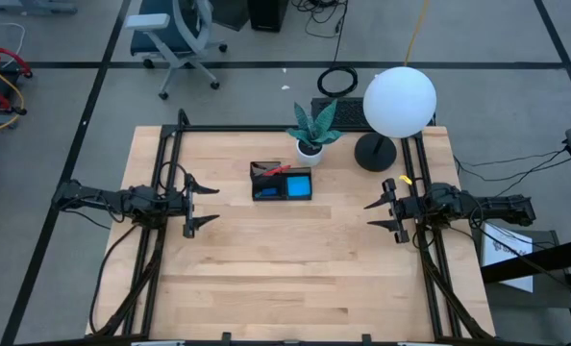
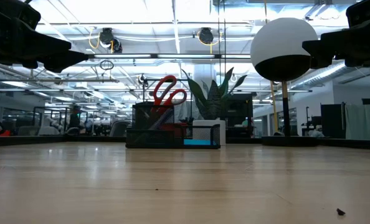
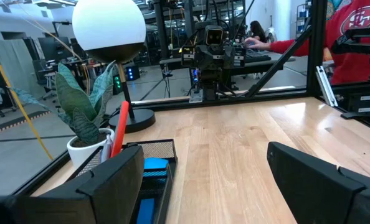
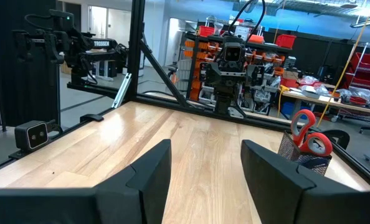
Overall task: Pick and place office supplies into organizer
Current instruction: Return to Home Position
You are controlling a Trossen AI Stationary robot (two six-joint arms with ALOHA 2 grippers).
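Seen from above, the left gripper [image 1: 214, 204] and the right gripper [image 1: 370, 214] hang over opposite sides of the desk [image 1: 285, 279], tips facing each other. Each has its fingers spread apart with nothing between them. The organizer [image 1: 260, 189] sits well ahead of both sets of fingers, off the line between them, just beside the plant pot [image 1: 310, 150]. In it show the blue pad [image 1: 298, 185] and the red handles of the scissors [image 1: 276, 170]. No loose supply lies on the wood near either gripper.

At desk level, the scissors [image 2: 168, 92] stand handles-up in the organizer's [image 2: 149, 127] taller section, with blue low in the shorter part. Both arms sit high, well clear of the desk.

From the left wrist, that arm's own fingers [image 3: 98, 183] are apart and empty. The organizer [image 3: 160, 149] lies just beyond one of them and holds the blue pad [image 3: 155, 165]. Closer to that finger is a smaller blue piece [image 3: 146, 210], likely the eraser. The pens cannot be made out. A person [image 3: 353, 31] is seated beyond the desk.

From the right wrist, the fingers [image 4: 149, 168] are likewise apart and empty, and the scissors [image 4: 309, 140] rise from the mesh beyond and to one side.

The sorting looks finished, apart from the pens, which cannot be confirmed. Only settling the arms at rest seems left.
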